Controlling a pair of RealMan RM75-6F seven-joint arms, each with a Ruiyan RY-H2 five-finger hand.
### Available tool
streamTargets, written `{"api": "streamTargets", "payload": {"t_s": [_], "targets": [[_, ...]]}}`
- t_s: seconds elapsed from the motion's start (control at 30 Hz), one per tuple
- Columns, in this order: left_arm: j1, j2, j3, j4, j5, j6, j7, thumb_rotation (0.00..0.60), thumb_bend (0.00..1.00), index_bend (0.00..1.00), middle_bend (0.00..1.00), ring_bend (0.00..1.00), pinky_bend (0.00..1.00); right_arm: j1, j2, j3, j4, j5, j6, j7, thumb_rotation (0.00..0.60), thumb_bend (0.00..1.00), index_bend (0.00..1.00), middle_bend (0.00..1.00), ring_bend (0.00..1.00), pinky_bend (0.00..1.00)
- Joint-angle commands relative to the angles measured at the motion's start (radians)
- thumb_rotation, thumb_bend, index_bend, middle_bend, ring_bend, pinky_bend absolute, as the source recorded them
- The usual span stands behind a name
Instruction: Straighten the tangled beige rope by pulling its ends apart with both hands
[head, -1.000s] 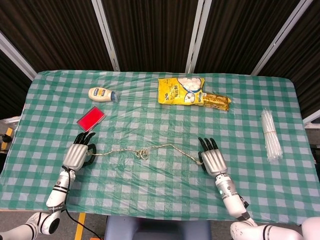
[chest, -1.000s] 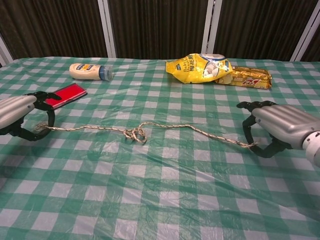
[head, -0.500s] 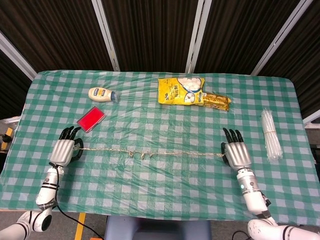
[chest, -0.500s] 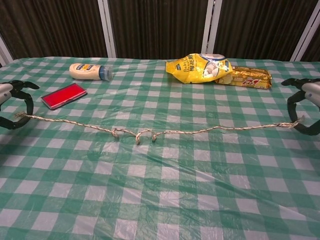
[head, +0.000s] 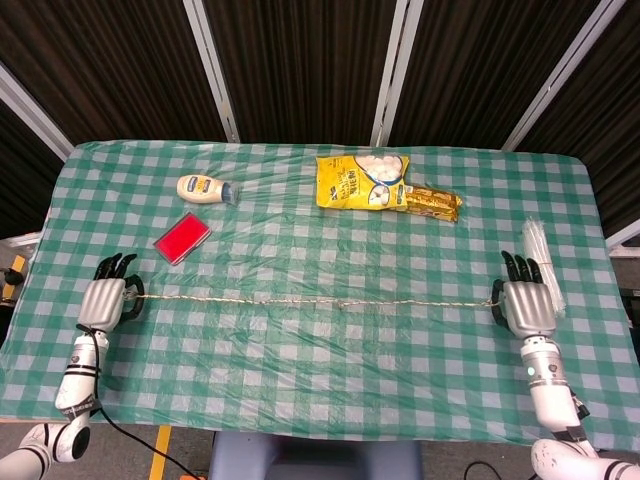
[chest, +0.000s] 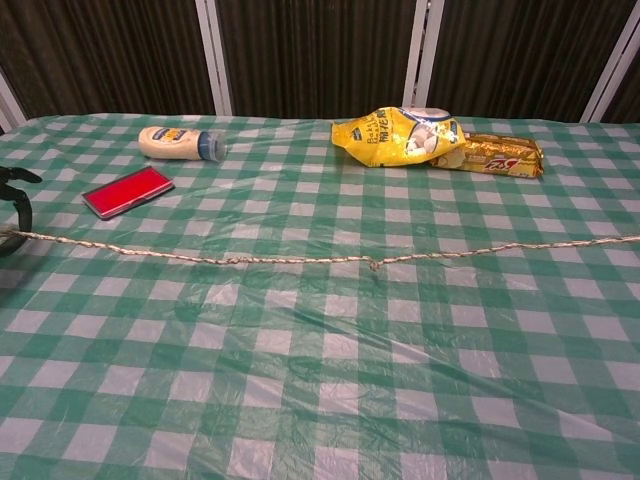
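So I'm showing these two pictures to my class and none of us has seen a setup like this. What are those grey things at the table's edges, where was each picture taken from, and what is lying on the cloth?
The grey things are a robot's two mechanical hands, steered by a person. One picture looks down from the robot's head, the other looks across the table from its chest. In the head view, the left hand and the right hand each hold one end of a beige rope, stretched nearly straight across the checked green tablecloth, with a tiny kink near its middle. The chest view shows only a few dark fingers of the left hand. Further back lie a squeeze bottle, a flat red case, a yellow snack bag, a golden biscuit packet and, on the right, a bundle of clear straws.
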Motion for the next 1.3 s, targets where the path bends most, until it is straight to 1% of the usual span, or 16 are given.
{"api": "streamTargets", "payload": {"t_s": [0.03,0.4,0.73,1.1,1.17,1.2,1.23,1.27,1.3], "targets": [[-0.001,-0.006,-0.003,0.015,-0.005,-0.008,-0.007,0.600,0.44,0.64,0.11,0.00,0.09,-0.006,0.004,-0.005,0.012,0.006,-0.008,0.009,0.600,0.61,0.79,0.13,0.00,0.00],[-0.006,-0.025,-0.005,0.059,-0.010,-0.032,-0.015,0.600,0.44,0.64,0.11,0.00,0.09,-0.017,-0.009,-0.013,0.083,0.026,-0.051,0.064,0.600,0.61,0.79,0.13,0.00,0.00],[-0.010,-0.038,0.003,0.080,-0.003,-0.052,-0.031,0.600,0.44,0.64,0.11,0.00,0.09,-0.014,-0.023,-0.022,0.106,0.025,-0.071,0.063,0.600,0.61,0.79,0.14,0.00,0.00],[-0.010,-0.072,0.022,0.142,0.013,-0.072,-0.052,0.600,0.44,0.63,0.11,0.00,0.09,-0.008,-0.063,-0.031,0.146,0.027,-0.095,0.053,0.600,0.61,0.78,0.13,0.00,0.00],[-0.010,-0.074,0.026,0.147,0.017,-0.074,-0.056,0.600,0.44,0.61,0.11,0.00,0.09,-0.008,-0.065,-0.032,0.150,0.025,-0.094,0.051,0.600,0.61,0.76,0.13,0.00,0.00],[-0.010,-0.075,0.028,0.149,0.019,-0.075,-0.059,0.600,0.44,0.58,0.11,0.00,0.09,-0.008,-0.065,-0.034,0.151,0.023,-0.096,0.049,0.600,0.61,0.73,0.13,0.00,0.00],[-0.010,-0.075,0.029,0.150,0.021,-0.076,-0.063,0.600,0.44,0.51,0.11,0.00,0.09,-0.007,-0.064,-0.036,0.151,0.024,-0.100,0.046,0.600,0.61,0.67,0.13,0.00,0.00],[-0.010,-0.074,0.031,0.150,0.022,-0.078,-0.065,0.600,0.44,0.42,0.11,0.00,0.09,-0.007,-0.061,-0.038,0.151,0.026,-0.106,0.042,0.600,0.61,0.61,0.13,0.00,0.00],[-0.010,-0.072,0.033,0.148,0.024,-0.080,-0.069,0.600,0.44,0.34,0.10,0.00,0.09,-0.006,-0.057,-0.040,0.149,0.029,-0.112,0.037,0.600,0.61,0.51,0.12,0.00,0.00]]}}
